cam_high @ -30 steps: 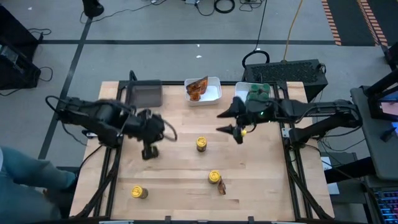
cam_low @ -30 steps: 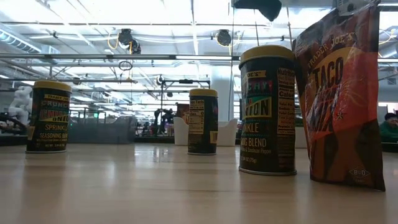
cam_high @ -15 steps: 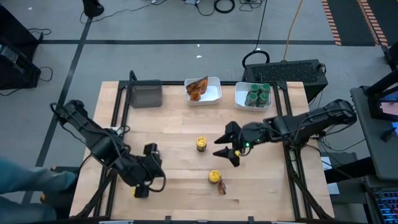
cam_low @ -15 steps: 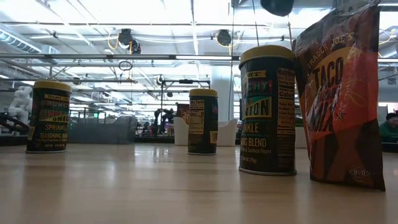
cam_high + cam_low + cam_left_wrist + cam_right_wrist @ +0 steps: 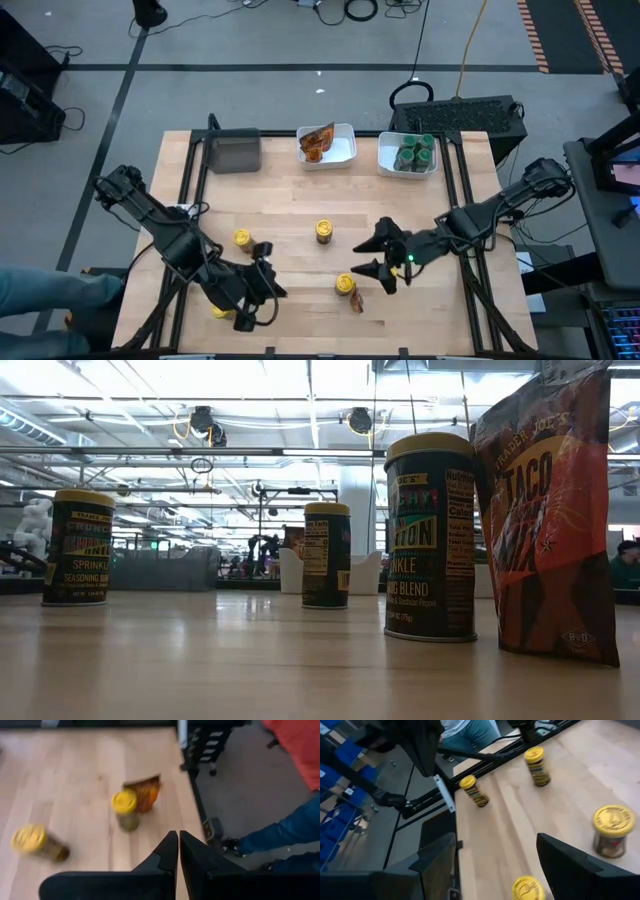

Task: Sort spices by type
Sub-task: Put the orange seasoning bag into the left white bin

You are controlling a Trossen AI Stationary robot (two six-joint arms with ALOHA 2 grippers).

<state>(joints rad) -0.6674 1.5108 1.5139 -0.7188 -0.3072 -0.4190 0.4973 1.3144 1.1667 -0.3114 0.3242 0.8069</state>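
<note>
Right gripper (image 5: 374, 257) spread wide, empty, poised just beside yellow-lidded round jar (image 5: 344, 285) and flat orange-brown foil packet (image 5: 357, 300). Left gripper (image 5: 258, 305) pinched shut, holding nothing.

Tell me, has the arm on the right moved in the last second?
Yes. In the high view its open right end effector has come from beside the tray of green-lidded jars toward the table's near edge, next to a yellow-lidded jar.

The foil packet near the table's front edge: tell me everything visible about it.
The foil packet is a flat orange-brown pouch with dark printing reading "TACO". It stands upright on the wooden table, close beside a yellow-lidded jar; whether they touch is unclear. Its top looks sealed. Nothing grips it: the right gripper hovers nearby, fingers open.
</note>
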